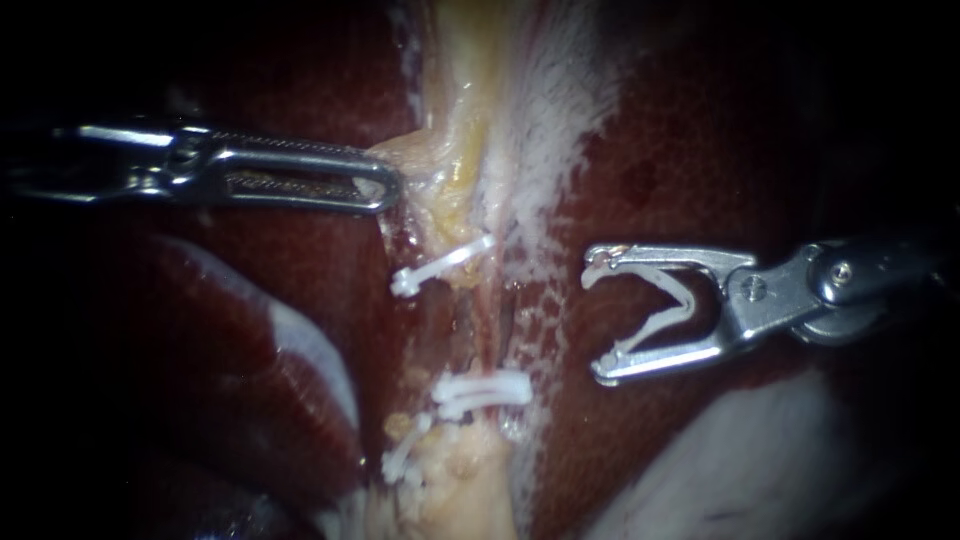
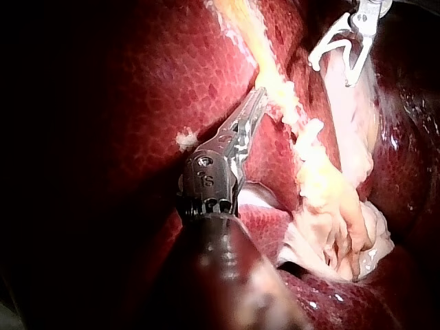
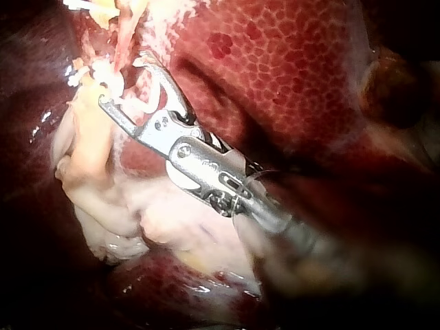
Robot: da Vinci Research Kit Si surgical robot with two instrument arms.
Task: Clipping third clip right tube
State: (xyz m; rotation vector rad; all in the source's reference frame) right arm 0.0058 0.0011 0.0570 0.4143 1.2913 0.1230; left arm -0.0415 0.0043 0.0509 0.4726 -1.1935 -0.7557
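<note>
Most of the endoscope view is dark red, mottled liver (image 1: pixel 700 150). Down its middle, from top edge to bottom edge, runs a pale yellow-white band of fatty tissue (image 1: pixel 480 120). Within the band a thin pinkish tube (image 1: pixel 487 330) follows the same long axis; I cannot tell for sure whether it is the task's right tube.

The silver left instrument (image 1: pixel 385 188) reaches the band's left edge near the top. Its slotted jaws lie together, pinching a fold of that tissue. The silver right instrument (image 1: pixel 596 323) hangs over the liver just off the band's right edge. Its jaws are spread wide, with an open, white, V-shaped plastic clip (image 1: pixel 665 310) seated between them, one leg along each jaw.

Four small white clips already cross the band: one high (image 1: pixel 440 265), two side by side lower (image 1: pixel 485 390) down, and one near the bottom edge (image 1: pixel 405 462).

The bare stretch of tube between the high and lower clips lies straight ahead of that open mouth and crosswise to the jaws. As I judge it, the right instrument is the nearer one and need only advance to straddle the tube.
</note>
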